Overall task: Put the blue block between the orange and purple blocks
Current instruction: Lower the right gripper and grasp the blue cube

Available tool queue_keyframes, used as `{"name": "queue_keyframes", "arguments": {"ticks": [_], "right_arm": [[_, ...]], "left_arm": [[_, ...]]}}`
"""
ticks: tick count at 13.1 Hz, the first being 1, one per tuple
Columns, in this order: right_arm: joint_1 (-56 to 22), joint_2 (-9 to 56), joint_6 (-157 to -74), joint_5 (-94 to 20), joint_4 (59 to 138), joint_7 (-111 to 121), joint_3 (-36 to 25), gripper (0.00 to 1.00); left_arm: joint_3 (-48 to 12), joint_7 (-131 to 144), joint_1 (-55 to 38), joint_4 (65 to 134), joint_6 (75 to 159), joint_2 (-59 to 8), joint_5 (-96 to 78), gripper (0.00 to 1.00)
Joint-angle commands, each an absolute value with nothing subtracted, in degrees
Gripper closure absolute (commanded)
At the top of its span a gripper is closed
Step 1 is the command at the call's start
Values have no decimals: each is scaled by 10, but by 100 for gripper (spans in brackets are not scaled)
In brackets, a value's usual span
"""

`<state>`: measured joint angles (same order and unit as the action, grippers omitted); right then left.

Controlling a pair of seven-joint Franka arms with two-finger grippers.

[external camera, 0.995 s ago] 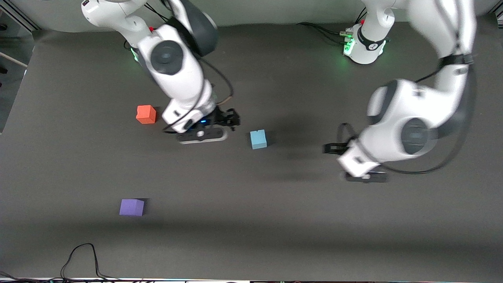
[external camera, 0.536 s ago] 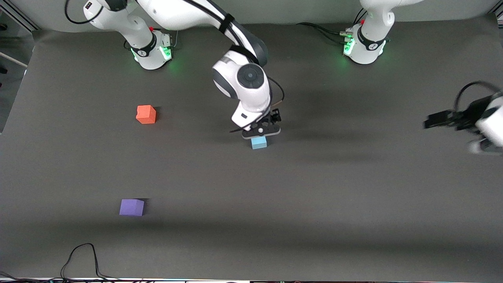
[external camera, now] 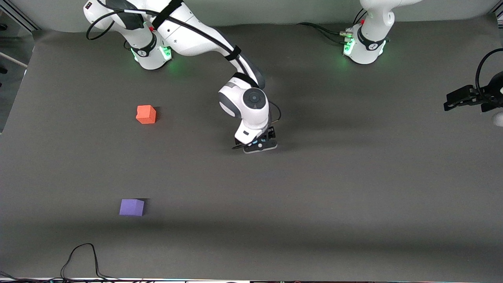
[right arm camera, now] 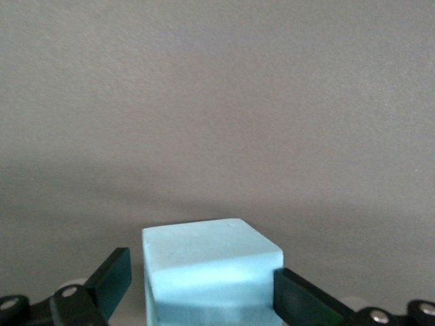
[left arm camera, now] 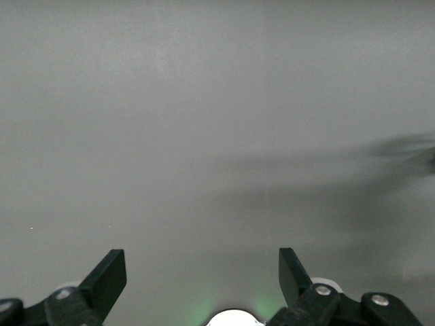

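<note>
The blue block [right arm camera: 211, 272] sits flat on the counter [external camera: 353, 196] mid-table, a cube with no long axis, between the parted fingers [right arm camera: 112, 275] of the right end effector [external camera: 259, 144]. The orange block [external camera: 146, 114] and purple block [external camera: 131, 207] lie toward the right arm's end. The left end effector [left arm camera: 202, 278] waits open

Front camera looks down from high; of 2 wrist cameras, only the right skims the table [external camera: 353, 204] closely.

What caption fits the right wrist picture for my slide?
The right gripper sits low over the dark table, its fingers either side of the blue block.
</note>
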<state>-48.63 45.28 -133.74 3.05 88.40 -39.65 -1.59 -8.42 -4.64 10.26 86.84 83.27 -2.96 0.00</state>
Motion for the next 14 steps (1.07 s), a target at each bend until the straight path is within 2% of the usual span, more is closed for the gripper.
{"name": "queue_keyframes", "arguments": {"ticks": [1, 3, 4, 6, 9, 11, 12, 13, 14], "right_arm": [[-488, 445, -1345, 44, 901, -400, -16, 10], [-488, 441, -1344, 45, 903, -399, -16, 70], [-488, 434, -1340, 44, 904, -399, -16, 85], [-480, 409, -1328, 41, 912, -400, -16, 87], [-451, 346, -1241, 36, 915, -354, -16, 91], [-432, 316, -1222, 35, 926, -338, -15, 93], [-430, 309, -1222, 20, 929, -339, -16, 55], [-429, 304, -1229, -10, 931, -339, -17, 1], [-427, 306, -1243, -26, 931, -339, -17, 0]], "left_arm": [[-82, -40, 90, 884, 849, -17, 11, 0], [10, -42, -6, 884, 851, -17, 11, 0], [28, -47, -21, 884, 851, -16, 11, 0], [29, -47, -27, 884, 851, -18, 11, 0], [28, -48, -29, 884, 850, -19, 9, 0], [27, -48, -29, 885, 849, -19, 9, 0], [27, -48, -29, 885, 849, -19, 9, 0], [27, -48, -29, 886, 849, -19, 9, 0], [27, -48, -30, 888, 850, -20, 7, 0]]}}
